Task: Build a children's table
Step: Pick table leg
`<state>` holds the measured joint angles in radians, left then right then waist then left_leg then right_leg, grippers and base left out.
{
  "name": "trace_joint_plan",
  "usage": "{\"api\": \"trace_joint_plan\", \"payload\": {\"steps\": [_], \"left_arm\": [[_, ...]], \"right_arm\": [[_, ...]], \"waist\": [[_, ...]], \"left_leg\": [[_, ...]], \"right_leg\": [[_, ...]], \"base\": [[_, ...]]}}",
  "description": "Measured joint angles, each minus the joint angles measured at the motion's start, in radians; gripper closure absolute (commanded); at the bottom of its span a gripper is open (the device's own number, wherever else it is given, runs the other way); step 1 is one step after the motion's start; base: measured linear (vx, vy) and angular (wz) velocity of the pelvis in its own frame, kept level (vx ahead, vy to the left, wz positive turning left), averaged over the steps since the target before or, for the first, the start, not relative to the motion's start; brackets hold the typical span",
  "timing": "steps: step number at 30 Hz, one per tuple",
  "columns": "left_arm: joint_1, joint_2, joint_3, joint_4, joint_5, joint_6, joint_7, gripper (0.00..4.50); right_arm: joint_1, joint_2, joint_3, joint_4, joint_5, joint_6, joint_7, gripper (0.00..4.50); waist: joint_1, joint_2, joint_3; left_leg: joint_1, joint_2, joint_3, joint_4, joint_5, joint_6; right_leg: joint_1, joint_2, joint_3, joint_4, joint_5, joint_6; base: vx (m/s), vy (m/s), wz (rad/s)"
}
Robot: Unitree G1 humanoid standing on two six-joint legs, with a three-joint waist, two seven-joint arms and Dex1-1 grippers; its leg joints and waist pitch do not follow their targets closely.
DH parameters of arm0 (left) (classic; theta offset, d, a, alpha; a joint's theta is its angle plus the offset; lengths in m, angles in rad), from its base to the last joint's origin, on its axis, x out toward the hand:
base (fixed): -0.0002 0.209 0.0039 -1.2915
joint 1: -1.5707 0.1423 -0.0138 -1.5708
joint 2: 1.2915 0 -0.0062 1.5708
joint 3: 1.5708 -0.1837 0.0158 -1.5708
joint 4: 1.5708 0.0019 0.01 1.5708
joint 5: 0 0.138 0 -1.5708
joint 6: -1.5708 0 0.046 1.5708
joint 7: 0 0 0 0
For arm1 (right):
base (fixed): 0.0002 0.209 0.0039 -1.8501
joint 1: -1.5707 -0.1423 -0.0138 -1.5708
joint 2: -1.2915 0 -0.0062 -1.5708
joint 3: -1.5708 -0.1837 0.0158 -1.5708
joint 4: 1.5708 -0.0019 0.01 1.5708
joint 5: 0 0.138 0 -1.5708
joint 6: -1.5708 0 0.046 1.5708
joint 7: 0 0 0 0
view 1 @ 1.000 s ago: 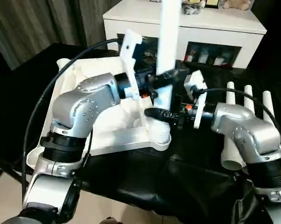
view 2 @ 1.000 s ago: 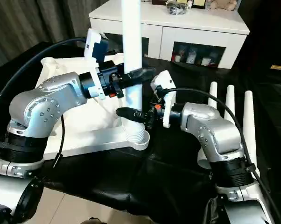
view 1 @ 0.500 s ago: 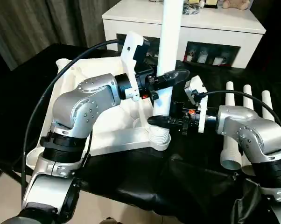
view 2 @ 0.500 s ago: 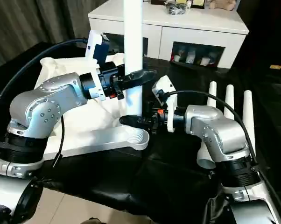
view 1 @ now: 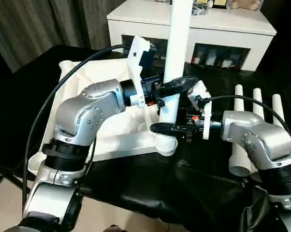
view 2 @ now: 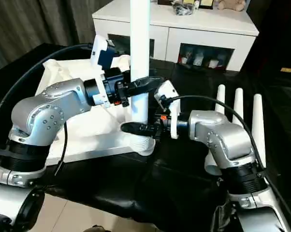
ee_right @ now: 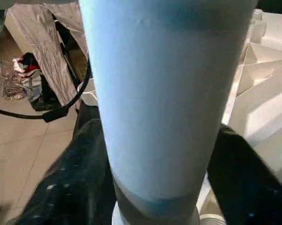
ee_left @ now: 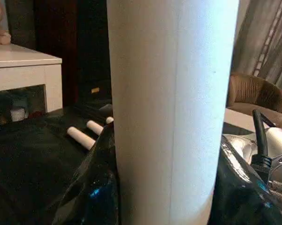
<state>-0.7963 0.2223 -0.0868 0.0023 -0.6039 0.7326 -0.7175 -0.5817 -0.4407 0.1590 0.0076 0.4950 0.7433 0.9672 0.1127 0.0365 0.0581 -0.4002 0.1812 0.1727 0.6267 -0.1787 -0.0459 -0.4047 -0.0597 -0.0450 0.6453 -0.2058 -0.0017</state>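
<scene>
Lower on the upright leg (view 1: 177, 53) now, our right gripper (view 1: 163, 128) closes around its base while our left gripper (view 1: 173, 87) stays clamped, so we're seating it in the tabletop's (view 1: 87, 82) corner socket (view 1: 166, 143).

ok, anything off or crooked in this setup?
Nothing stands out. The leg stands upright in the tabletop's near corner socket, both grippers around it; three spare legs lie side by side on the black cloth.

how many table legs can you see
4: one leg stands upright in the tabletop's near corner socket, three spare legs lie side by side by the right arm.
</scene>
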Motion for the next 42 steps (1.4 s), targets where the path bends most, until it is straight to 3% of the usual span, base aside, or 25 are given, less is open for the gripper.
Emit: {"api": "trace_joint_plan", "payload": {"steps": [9,13,15,17,22,29,33,37,39,42], "left_arm": [[0.0,0.003,-0.001,0.0,0.0,0.0,-0.009,2.68],[-0.002,-0.005,0.012,0.006,-0.011,0.024,0.004,2.68],[-0.007,-0.001,0.017,0.009,-0.019,0.04,0.004,1.98],[-0.009,0.002,0.025,0.015,-0.032,0.048,-0.008,1.98],[-0.018,0.002,0.039,0.034,-0.047,0.048,-0.027,1.46],[-0.026,-0.006,0.091,0.058,-0.092,0.054,-0.042,0.98],[-0.027,-0.046,0.16,0.107,-0.102,-0.027,-0.03,0.63],[-0.024,-0.034,0.222,0.135,-0.102,-0.092,-0.001,0.62],[-0.013,-0.02,0.226,0.131,-0.085,-0.117,0.008,0.62],[0.16,0.116,0.171,0.092,0.116,-0.241,0.069,0.62]], "right_arm": [[0.0,-0.002,0.008,0.001,0.0,0.0,0.006,2.52],[0.0,-0.003,0.008,0.002,0.0,0.0,0.01,2.59],[0.0,-0.002,0.009,0.002,0.0,0.0,0.01,2.62],[0.0,-0.001,0.009,0.002,0.0,0.0,0.002,2.62],[0.0,0.007,0.0,0.002,0.0,-0.003,-0.024,2.63],[0.0,0.027,-0.078,0.003,0.009,-0.009,-0.077,2.63],[0.0,0.034,-0.111,0.004,0.014,-0.012,-0.109,2.64],[0.0,0.036,-0.137,0.004,0.014,-0.016,-0.142,2.64],[0.0,0.039,-0.15,0.006,0.01,-0.024,-0.162,2.64],[0.003,0.068,-0.155,0.035,-0.047,-0.088,-0.25,2.64]], "waist": [[0.0,0.0,0.0],[0.0,0.0,0.0],[0.0,0.0,0.0],[0.0,0.001,-0.001],[0.001,0.003,-0.001],[0.0,0.007,-0.001],[0.0,0.01,-0.001],[-0.001,0.015,-0.001],[0.0,0.018,-0.002],[-0.022,0.031,-0.009]], "left_leg": [[0.0,0.0,0.0,0.0,0.0,0.0],[0.0,0.0,0.0,0.0,0.0,0.0],[0.0,0.0,0.0,0.0,0.0,0.0],[0.0,0.0,0.0,0.0,0.0,0.0],[0.0,0.0,0.0,0.0,0.0,0.0],[0.0,0.0,0.0,0.0,0.0,0.0],[0.0,0.0,0.0,0.0,0.0,0.0],[0.0,0.0,0.0,0.0,0.0,0.0],[0.0,0.0,0.0,0.0,0.0,0.0],[0.004,-0.001,0.0,-0.004,-0.001,0.0]], "right_leg": [[0.0,0.0,0.0,0.0,0.0,0.0],[0.0,0.0,0.0,0.0,0.0,0.0],[0.0,0.0,0.0,0.0,0.0,0.0],[0.0,0.0,0.0,0.0,0.0,0.0],[0.0,0.0,0.0,0.0,0.0,0.0],[0.0,0.0,0.0,0.0,0.0,0.0],[0.0,0.0,0.0,0.0,0.0,0.0],[0.0,0.0,0.0,0.0,0.0,0.0],[0.0,0.0,0.0,0.0,0.0,0.0],[0.001,0.0,0.001,-0.002,-0.001,0.001]], "base": [[0.0,0.0,0.0],[0.0,0.0,0.0],[0.0,0.0,0.0],[0.0,0.0,0.0],[0.0,0.0,0.0],[0.0,0.0,0.0],[0.0,0.0,0.0],[0.0,0.0,0.0],[0.0,0.0,0.0],[0.0,0.0,0.0]]}}
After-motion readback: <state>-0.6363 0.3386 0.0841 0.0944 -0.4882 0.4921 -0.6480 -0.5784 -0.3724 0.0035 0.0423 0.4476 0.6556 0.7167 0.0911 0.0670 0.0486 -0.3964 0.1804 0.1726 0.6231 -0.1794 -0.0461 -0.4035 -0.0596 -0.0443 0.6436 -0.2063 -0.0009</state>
